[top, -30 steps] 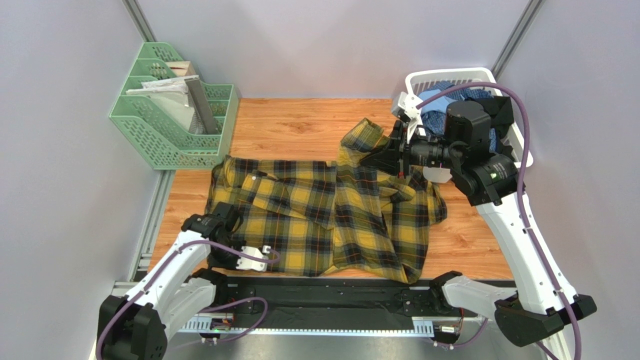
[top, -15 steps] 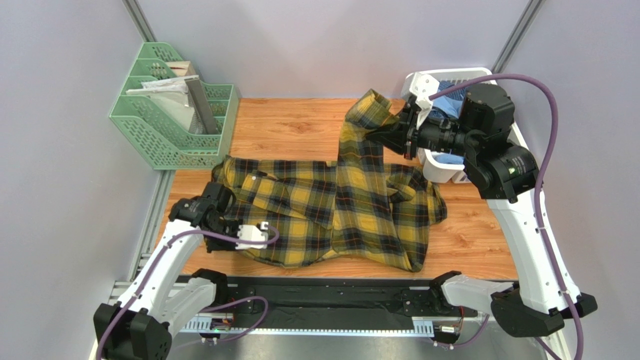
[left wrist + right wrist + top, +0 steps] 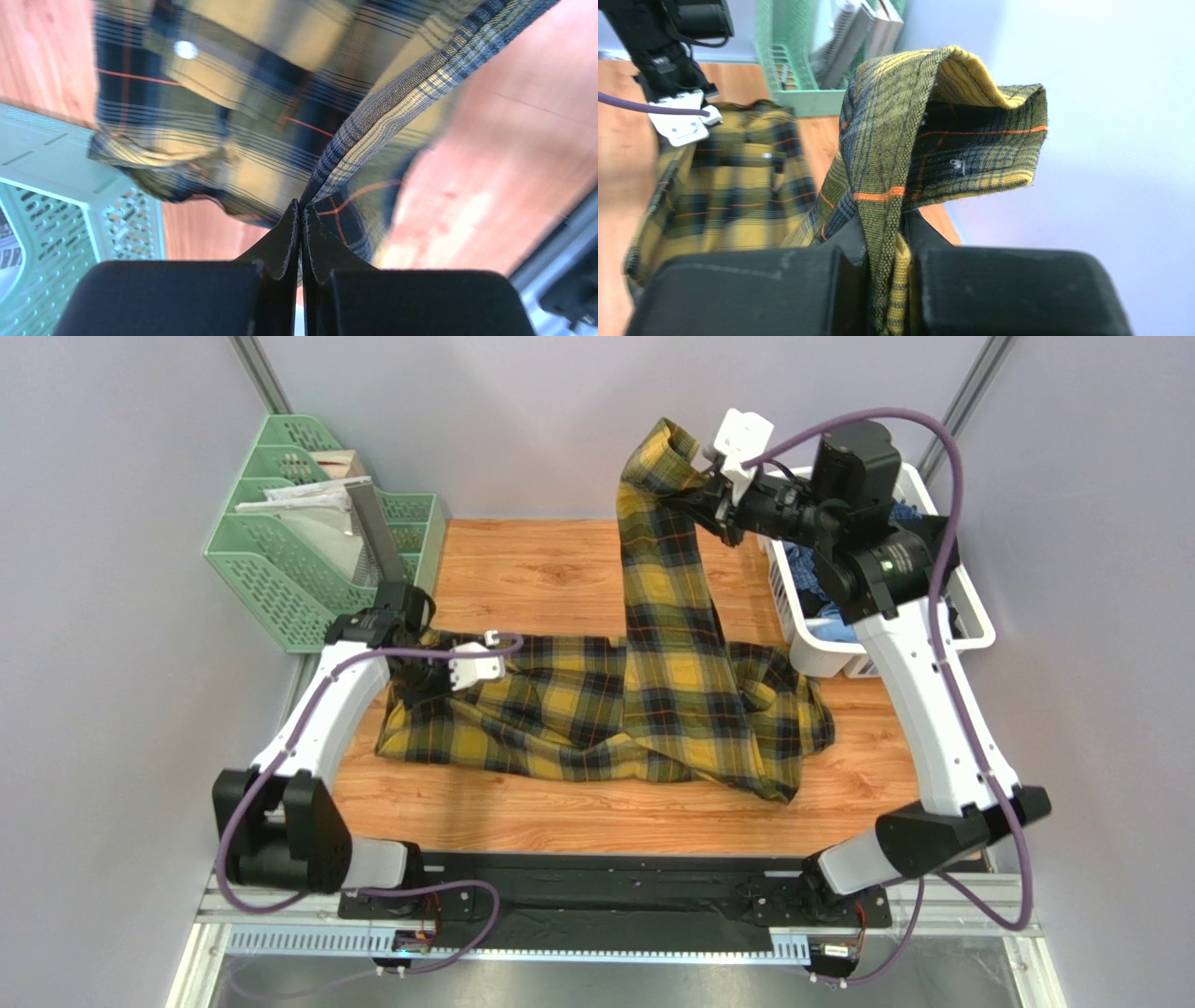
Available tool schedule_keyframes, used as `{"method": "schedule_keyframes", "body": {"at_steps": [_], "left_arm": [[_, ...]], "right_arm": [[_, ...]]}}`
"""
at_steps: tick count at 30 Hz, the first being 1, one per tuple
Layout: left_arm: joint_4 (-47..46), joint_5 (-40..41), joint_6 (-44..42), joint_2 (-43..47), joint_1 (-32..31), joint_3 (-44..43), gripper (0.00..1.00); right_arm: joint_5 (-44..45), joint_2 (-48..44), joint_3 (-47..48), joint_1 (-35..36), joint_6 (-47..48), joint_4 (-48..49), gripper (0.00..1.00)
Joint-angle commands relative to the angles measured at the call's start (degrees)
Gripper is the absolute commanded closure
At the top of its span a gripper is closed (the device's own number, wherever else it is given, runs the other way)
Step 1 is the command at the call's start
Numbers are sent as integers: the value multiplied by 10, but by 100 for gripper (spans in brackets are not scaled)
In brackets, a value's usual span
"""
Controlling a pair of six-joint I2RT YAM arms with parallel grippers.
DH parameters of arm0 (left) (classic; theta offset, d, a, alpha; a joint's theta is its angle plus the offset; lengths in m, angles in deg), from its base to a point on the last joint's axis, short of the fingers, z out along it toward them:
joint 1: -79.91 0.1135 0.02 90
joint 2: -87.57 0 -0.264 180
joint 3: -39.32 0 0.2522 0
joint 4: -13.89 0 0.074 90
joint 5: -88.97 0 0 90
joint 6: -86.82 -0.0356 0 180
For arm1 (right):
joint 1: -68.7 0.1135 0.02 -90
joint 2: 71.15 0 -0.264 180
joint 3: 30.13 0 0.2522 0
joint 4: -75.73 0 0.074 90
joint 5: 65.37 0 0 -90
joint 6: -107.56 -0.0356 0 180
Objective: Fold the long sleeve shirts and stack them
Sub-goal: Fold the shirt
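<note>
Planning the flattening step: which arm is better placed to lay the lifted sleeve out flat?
Right, probably. The right gripper pinches the sleeve end of the plaid shirt high above the table; the left gripper is shut on the shirt's low left edge, far away.

We see a green plastic rack (image 3: 316,567) at the far left of the wooden table (image 3: 561,567) — papers (image 3: 302,501) stand in it. A white basket (image 3: 811,653) sits far right, by the grey wall (image 3: 126,616).

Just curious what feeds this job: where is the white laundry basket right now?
In the top view, the white basket sits at the table's far right corner, just right of the plaid shirt.
</note>
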Motion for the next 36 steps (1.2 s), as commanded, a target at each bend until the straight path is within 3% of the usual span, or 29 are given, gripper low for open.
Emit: {"method": "schedule_keyframes", "body": {"at_steps": [1,13,27,31,32,34,36], "left_arm": [[-80,-3,28,-75,19,-46,100],[-136,20,57,-203,29,-74,100],[-156,19,123,-231,35,-81,97],[-154,22,148,-243,37,-95,99],[-151,22,154,-245,37,-96,98],[-149,22,158,-247,38,-97,85],[-145,20,161,-242,41,-96,67]], "right_arm": [[2,56,35,-13,71,83,100],[-29,179,41,-31,142,186,100],[-29,260,9,11,170,300,100],[-8,304,54,23,172,339,100],[-1,327,67,27,168,360,100],[4,344,95,31,161,356,100],[5,347,93,37,164,354,100]]}}
